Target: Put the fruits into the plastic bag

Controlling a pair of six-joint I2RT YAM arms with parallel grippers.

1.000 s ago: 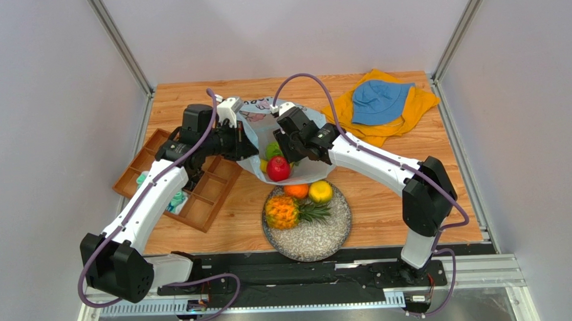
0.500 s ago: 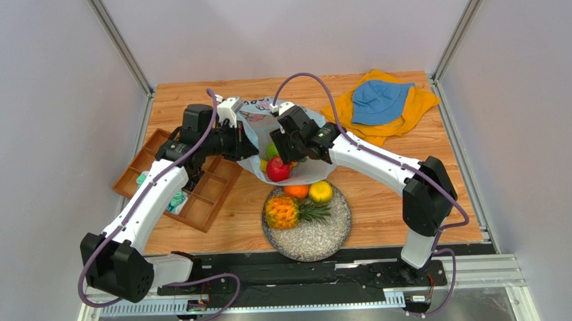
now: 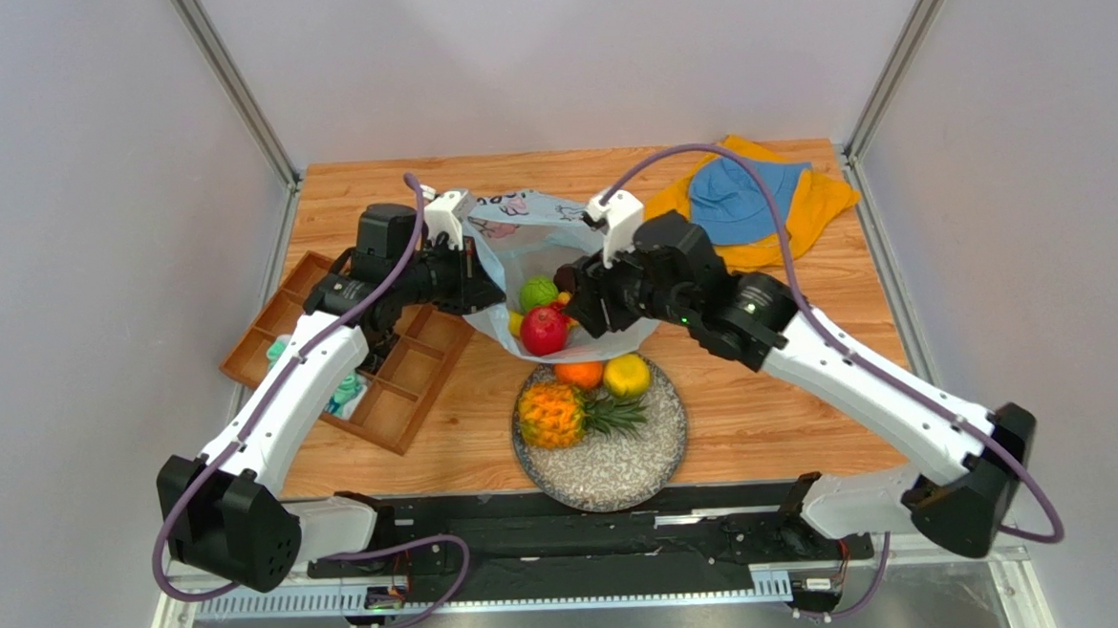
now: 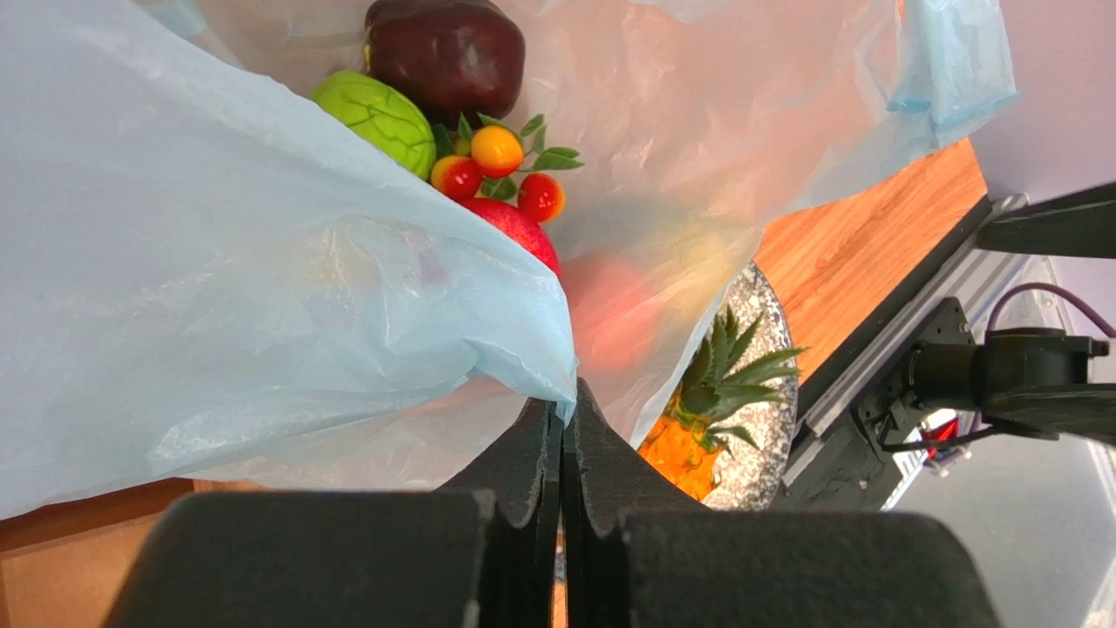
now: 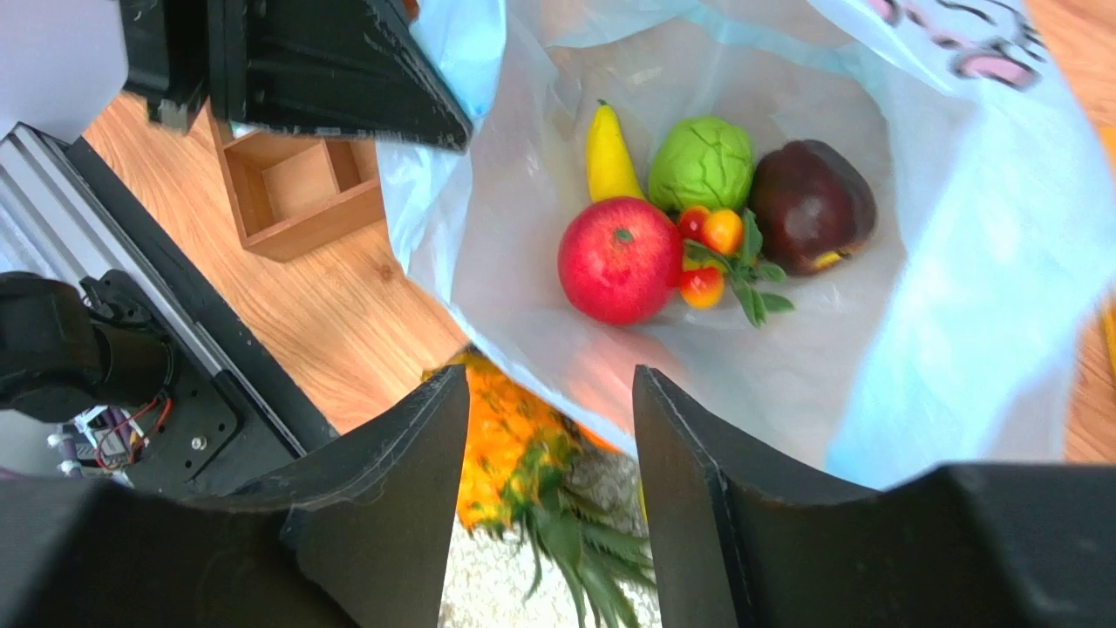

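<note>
The light blue plastic bag point(image 3: 517, 227) lies open at mid table. My left gripper point(image 3: 480, 280) is shut on its near-left rim point(image 4: 566, 399) and holds the mouth up. Inside lie the red apple point(image 5: 620, 259), banana point(image 5: 609, 155), green cabbage point(image 5: 702, 164), maroon fruit point(image 5: 810, 203) and a small berry sprig point(image 5: 714, 255). My right gripper point(image 3: 575, 293) is open and empty point(image 5: 550, 380), just above the bag's near edge. The pineapple point(image 3: 553, 415), orange point(image 3: 578, 375) and yellow-green fruit point(image 3: 626, 375) sit on the speckled plate point(image 3: 630, 461).
A wooden compartment tray point(image 3: 382, 395) lies left of the bag, under my left arm. A blue hat point(image 3: 739, 197) on a yellow cloth point(image 3: 818, 207) lies at the back right. The plate touches the bag's near side.
My right arm has swung its elbow out to the right, and its gripper has risen and turned, still over the bag's mouth. The red apple and my left gripper have stayed put.
</note>
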